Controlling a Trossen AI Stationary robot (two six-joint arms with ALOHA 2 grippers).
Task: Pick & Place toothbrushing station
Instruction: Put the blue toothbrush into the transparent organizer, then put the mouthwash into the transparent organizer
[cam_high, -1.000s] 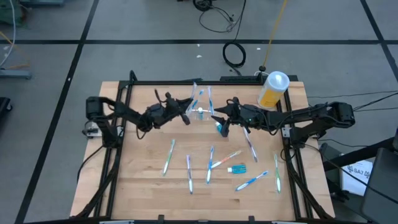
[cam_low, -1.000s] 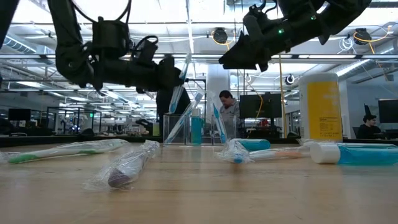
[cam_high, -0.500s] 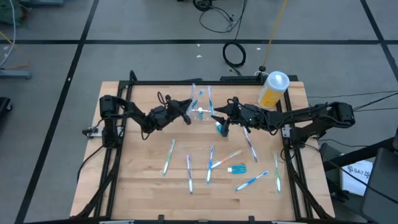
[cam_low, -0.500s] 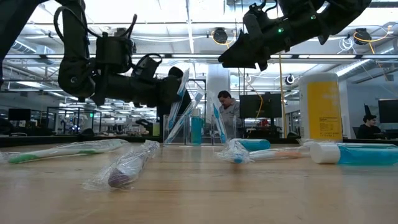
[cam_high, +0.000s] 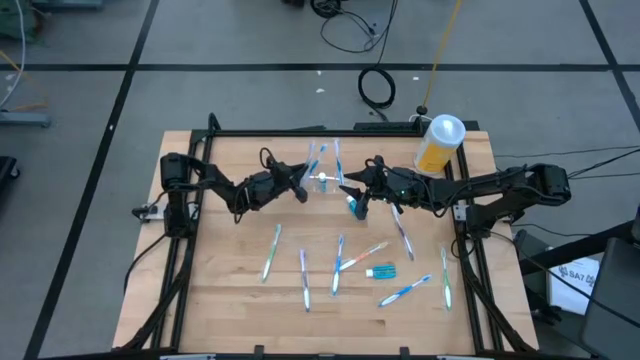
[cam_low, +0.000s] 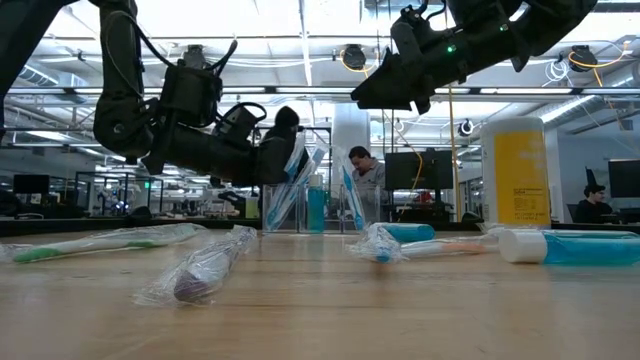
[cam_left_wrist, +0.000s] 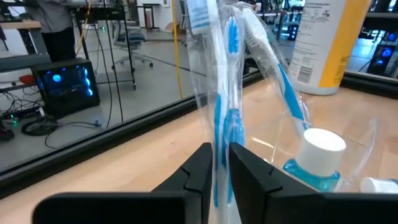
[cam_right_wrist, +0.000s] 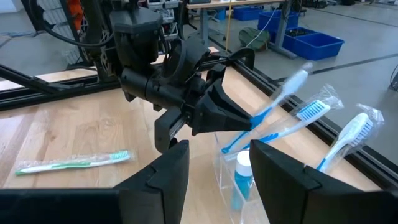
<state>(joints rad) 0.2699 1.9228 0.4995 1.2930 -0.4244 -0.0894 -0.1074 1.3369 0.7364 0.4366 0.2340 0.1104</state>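
pale wooden table (cam_high: 230, 300) inside a dark frame, grey workshop floor all around, desks and screens in the room beyond. at the far middle of the board, a small clear plastic cup (cam_high: 322, 181) with several wrapped toothbrushes leaning out of it and a teal toothpaste tube (cam_right_wrist: 241, 180) standing inside.

left gripper (cam_high: 297, 184) reaching in level and just beside the cup's rim, fingers (cam_left_wrist: 200, 167) narrowly parted with a wrapped blue toothbrush (cam_left_wrist: 219, 118) standing in the slot between them; cannot tell whether pinched or already let go. brush upright, lower end inside the cup directly ahead of the fingertips.

right gripper (cam_high: 350, 190) hanging just on the cup's other side, jaws spread and holding nothing, cup and its brushes straight ahead between the two fingers (cam_right_wrist: 163, 171) in the wrist view. a teal tube (cam_high: 354, 207) lying just beneath that gripper.

nearer the front edge, well apart from both grippers: loose wrapped toothbrushes (cam_high: 271, 251) scattered flat, another teal tube (cam_high: 383, 271) among them. yellow bottle (cam_high: 438, 144) with white cap at the far right corner, behind the right arm.
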